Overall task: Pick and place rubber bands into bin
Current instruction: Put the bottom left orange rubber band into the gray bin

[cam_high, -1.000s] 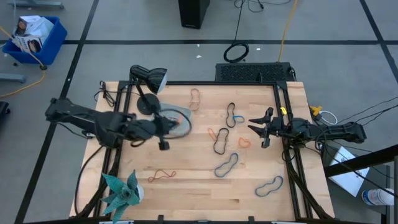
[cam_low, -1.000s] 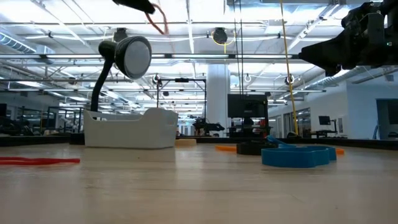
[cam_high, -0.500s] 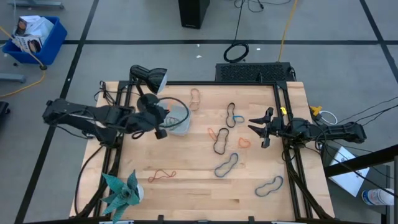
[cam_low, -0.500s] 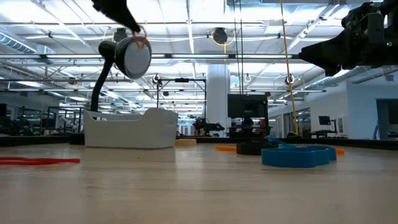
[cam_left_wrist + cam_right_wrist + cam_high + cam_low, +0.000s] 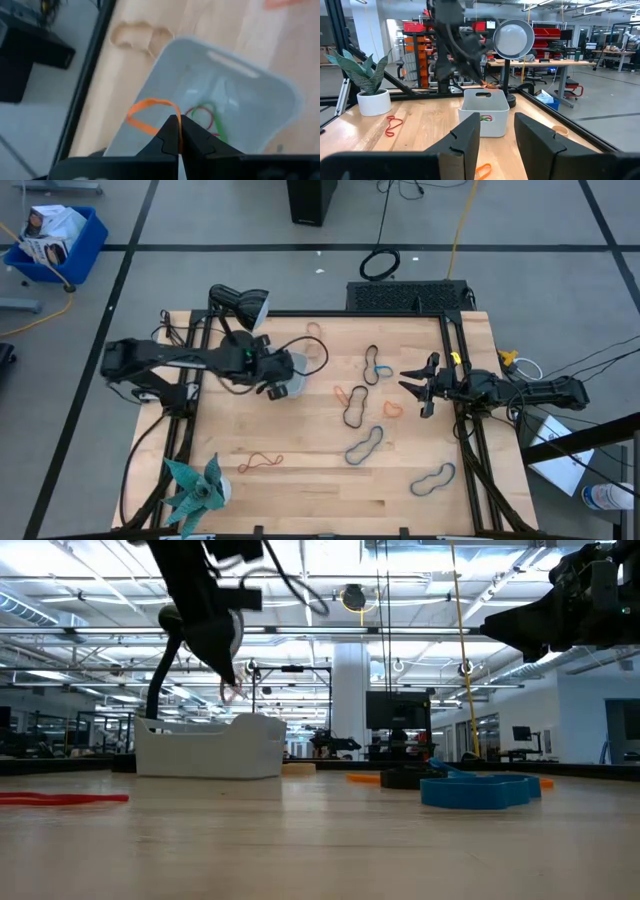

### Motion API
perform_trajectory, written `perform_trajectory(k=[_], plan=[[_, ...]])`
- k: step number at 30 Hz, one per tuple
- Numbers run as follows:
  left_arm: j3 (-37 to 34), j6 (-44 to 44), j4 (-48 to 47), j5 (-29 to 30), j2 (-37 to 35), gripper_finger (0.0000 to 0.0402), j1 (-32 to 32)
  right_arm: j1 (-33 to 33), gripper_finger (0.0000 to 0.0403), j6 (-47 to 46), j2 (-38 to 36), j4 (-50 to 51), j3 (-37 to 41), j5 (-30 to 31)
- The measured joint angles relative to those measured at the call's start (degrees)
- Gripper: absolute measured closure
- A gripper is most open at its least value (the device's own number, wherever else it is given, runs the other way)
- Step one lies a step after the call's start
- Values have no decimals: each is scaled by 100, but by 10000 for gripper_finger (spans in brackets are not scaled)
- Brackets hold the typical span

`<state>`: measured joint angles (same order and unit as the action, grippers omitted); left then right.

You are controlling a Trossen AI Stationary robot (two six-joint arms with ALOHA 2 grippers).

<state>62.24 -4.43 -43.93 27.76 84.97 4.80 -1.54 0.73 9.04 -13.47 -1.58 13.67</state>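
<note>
The light grey bin [image 5: 235, 67] stands on the table's far left part, next to the lamp; it also shows in the low view [image 5: 210, 752] and the right wrist view [image 5: 484, 117]. A green band and a red band [image 5: 206, 114] lie in it. My left gripper [image 5: 179, 122] hangs just above the bin [image 5: 232, 690], shut on an orange rubber band [image 5: 145, 112]. My right gripper [image 5: 415, 388] is open and empty over the table's right part. Several rubber bands lie on the wood: tan [image 5: 318, 350], black and blue [image 5: 375, 363], orange [image 5: 350, 394]. My left gripper pinches the orange rubber band at one end [image 5: 169, 114] between its two shut fingertips. The fingers come from above, slanting down. The rest of the loop [image 5: 137, 117] sticks out sideways from the tips, slack, lifted clear above the bin's inside.
A black desk lamp [image 5: 240, 305] stands behind the bin and a potted plant [image 5: 195, 485] at the near left corner. More bands lie at the middle and right: black [image 5: 355, 412], orange [image 5: 392, 409], blue-grey [image 5: 363, 445], blue [image 5: 433, 478]; a red [image 5: 260, 463] one lies at the near left.
My left gripper, shut on the orange band, has gone down from high above the table to just over the bin and a little toward the table's right edge. The band has come down with it, clear of everything.
</note>
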Motion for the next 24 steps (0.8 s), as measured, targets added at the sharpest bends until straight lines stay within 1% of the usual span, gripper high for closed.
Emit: perform_trajectory(k=[6,10,12,15,20,24], plan=[[0,4,5,-491,691,397,428,0,287,0,0,0,-2,0],[0,11,48,-668,1070,390,595,0,287,0,0,2,-2,0],[0,35,54,-742,1223,394,652,0,287,0,0,1,-2,0],[0,127,71,-874,1393,396,702,0,287,5,0,0,-1,0],[-1,125,73,-885,1495,377,719,0,287,13,0,3,-2,0],[-1,92,92,-885,1495,373,719,0,287,13,0,4,0,0]])
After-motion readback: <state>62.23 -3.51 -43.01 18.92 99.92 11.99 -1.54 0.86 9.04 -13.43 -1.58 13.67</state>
